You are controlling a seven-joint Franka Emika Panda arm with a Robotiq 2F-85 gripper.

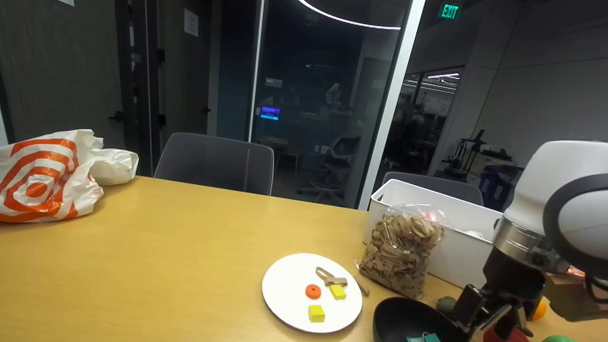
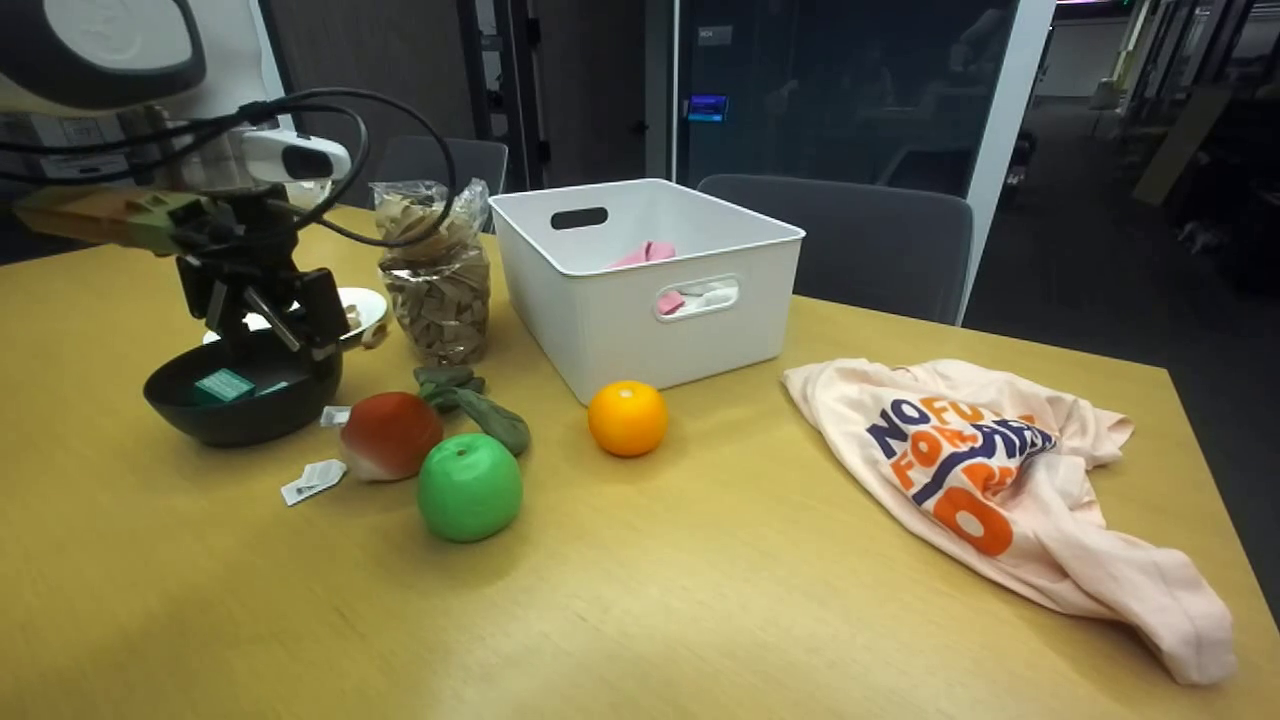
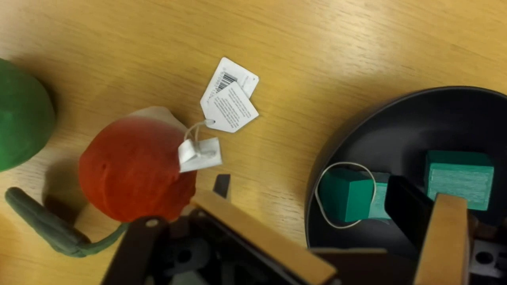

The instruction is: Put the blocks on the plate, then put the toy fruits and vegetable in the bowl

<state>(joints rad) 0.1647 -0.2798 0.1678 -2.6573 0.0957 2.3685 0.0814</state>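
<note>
Two yellow blocks (image 1: pixel 316 313) and an orange-red ring piece (image 1: pixel 313 291) lie on the white plate (image 1: pixel 285 294). Inside the black bowl (image 3: pixel 396 122) are teal blocks (image 3: pixel 459 182), with a thin band looped around one. My gripper (image 3: pixel 309 186) stands open over the bowl's near side, gripping nothing. In the wrist view one finger is above the bowl's inside, the other beside the red toy (image 3: pixel 134 170). The green round toy (image 2: pixel 470 487), the longish green toy (image 2: pixel 495 420) and the orange ball (image 2: pixel 627 418) rest on the table near the bowl.
A clear bag of brown bands (image 1: pixel 401 251) stands between the plate and a white box (image 2: pixel 680 330). Brown bands (image 1: pixel 332 280) lie on the plate. Paper tags (image 3: pixel 229 99) hang from the red toy. A pink shirt (image 2: pixel 980 480) and a plastic bag (image 1: pixel 52 180) lie farther out.
</note>
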